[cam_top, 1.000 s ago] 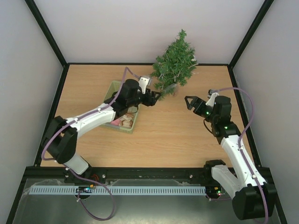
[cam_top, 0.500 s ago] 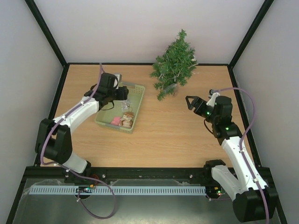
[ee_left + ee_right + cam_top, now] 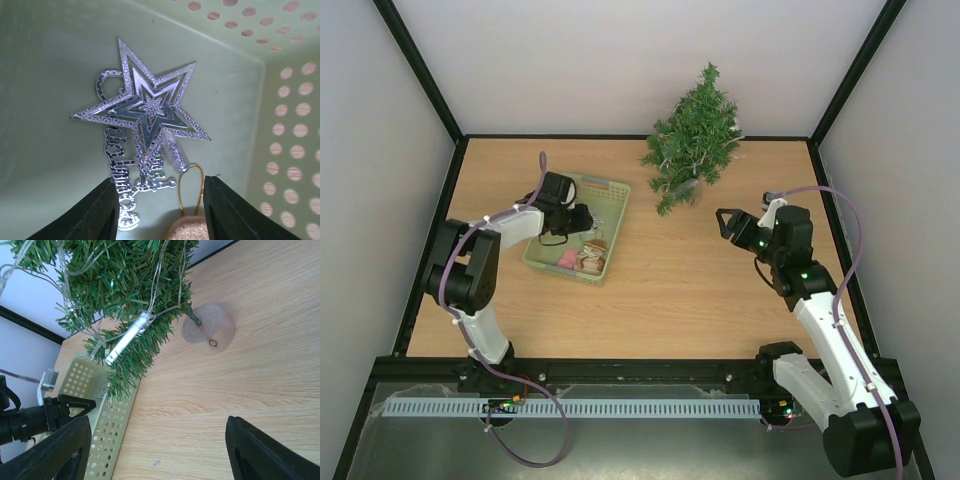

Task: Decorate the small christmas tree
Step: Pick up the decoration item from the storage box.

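Silver star [image 3: 150, 112] sits just beyond half-parted left fingers [image 3: 100, 215], ungripped; right fingers [image 3: 55, 450] spread, empty.

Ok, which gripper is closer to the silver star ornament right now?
Left. The left gripper is down inside the pale green basket, fingers open just short of the silver star. The right gripper hangs open across the table, beside the small christmas tree.
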Available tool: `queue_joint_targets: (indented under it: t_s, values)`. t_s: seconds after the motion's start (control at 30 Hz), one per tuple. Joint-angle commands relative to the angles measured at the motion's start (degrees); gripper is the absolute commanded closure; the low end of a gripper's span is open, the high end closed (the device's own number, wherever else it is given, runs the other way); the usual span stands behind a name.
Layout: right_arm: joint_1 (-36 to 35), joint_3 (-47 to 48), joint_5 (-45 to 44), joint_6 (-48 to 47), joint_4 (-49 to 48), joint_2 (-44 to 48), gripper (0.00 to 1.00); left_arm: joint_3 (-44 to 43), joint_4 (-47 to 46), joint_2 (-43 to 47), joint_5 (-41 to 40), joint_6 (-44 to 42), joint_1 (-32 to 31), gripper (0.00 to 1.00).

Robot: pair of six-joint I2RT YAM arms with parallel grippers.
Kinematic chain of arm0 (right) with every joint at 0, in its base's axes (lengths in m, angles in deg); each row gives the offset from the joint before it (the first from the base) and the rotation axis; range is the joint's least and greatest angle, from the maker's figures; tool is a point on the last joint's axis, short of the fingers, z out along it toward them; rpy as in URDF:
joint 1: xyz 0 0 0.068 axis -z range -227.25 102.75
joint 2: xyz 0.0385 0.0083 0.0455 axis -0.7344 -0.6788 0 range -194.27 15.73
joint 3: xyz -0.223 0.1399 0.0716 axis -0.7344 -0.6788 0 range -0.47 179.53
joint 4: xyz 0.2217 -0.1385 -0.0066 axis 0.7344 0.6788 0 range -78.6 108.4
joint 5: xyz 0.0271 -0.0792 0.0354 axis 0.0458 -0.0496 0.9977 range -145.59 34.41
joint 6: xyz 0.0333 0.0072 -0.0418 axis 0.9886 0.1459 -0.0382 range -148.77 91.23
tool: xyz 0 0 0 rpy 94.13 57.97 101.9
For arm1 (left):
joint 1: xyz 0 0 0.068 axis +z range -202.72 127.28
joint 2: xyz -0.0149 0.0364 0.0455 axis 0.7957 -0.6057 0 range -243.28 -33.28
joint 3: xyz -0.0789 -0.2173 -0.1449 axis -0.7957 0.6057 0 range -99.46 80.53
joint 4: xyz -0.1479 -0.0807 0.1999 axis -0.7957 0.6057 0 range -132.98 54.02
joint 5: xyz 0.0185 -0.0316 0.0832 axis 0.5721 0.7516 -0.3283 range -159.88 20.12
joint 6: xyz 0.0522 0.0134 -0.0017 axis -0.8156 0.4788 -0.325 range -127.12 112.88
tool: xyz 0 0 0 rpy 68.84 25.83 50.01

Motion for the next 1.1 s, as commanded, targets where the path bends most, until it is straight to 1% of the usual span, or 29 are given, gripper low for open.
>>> queue_joint_targets:
  t_s: [0.0, 0.13, 0.23, 0.37, 0.47, 0.6, 0.8, 1.07]
  values:
    - [-0.7, 1.8, -2.0, -2.0, 1.8, 0.7, 0.29, -2.6, 0.9, -1.7, -3.8, -0.4, -1.1, 0.55]
    - [-1.1, 1.8, -2.3, -2.2, 1.8, 0.9, 0.32, -5.7, 2.7, -3.6, -6.0, -0.4, -2.7, 0.62]
    - [-1.3, 1.8, -2.5, -2.3, 1.7, 1.0, 0.34, -7.9, 4.1, -5.0, -7.5, -0.4, -3.9, 0.64]
    - [-1.8, 1.6, -2.7, -2.2, 1.6, 0.9, 0.34, -10.2, 5.4, -7.4, -6.8, 0.2, -4.2, 0.68]
    - [-2.1, 1.6, -2.7, -2.2, 1.5, 0.9, 0.34, -11.3, 5.9, -8.6, -7.2, 0.4, -4.9, 0.69]
    - [-2.2, 1.7, -2.5, -2.2, 1.5, 1.1, 0.34, -10.5, 5.7, -8.9, -7.0, 0.0, -5.2, 0.71]
    - [-2.3, 0.6, -2.7, -2.2, 1.0, 1.2, 0.34, -9.7, 6.6, -8.8, -9.7, -1.4, -6.1, 0.71]
    - [-2.3, 1.6, -3.2, -2.6, 1.4, 0.9, 0.34, -10.5, 7.2, -9.8, -9.3, -2.3, -6.3, 0.71]
